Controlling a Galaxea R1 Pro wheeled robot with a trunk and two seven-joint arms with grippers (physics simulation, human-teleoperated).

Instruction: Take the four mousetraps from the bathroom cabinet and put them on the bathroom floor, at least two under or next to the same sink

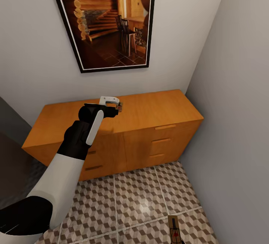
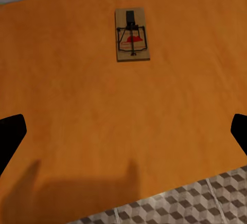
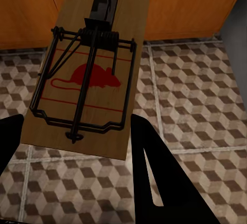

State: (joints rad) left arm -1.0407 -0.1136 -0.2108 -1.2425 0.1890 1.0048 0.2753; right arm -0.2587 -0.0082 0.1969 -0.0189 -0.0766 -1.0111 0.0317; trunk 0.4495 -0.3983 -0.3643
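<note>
The orange-brown cabinet (image 1: 157, 113) stands against the back wall. One mousetrap (image 2: 132, 41) lies flat on its top, tan with black wire and a red mark. My left gripper (image 2: 123, 136) hovers open above the cabinet top (image 2: 77, 105), short of that trap, with nothing between its fingers. In the head view the left gripper (image 1: 111, 103) sits over the cabinet top with the trap (image 1: 120, 106) peeking out beside it. My right gripper (image 3: 77, 141) is shut on a second mousetrap (image 3: 90, 74), held above the cube-patterned bathroom floor (image 3: 195, 95). This held trap (image 1: 173, 227) shows at the lower edge of the head view.
A large framed picture (image 1: 108, 19) hangs above the cabinet. A grey wall (image 1: 235, 105) closes in on the right, right next to the cabinet's end. A dark grey surface (image 1: 11, 143) stands at the left. Tiled floor (image 1: 130, 199) stretches in front of the cabinet drawers (image 1: 160, 141).
</note>
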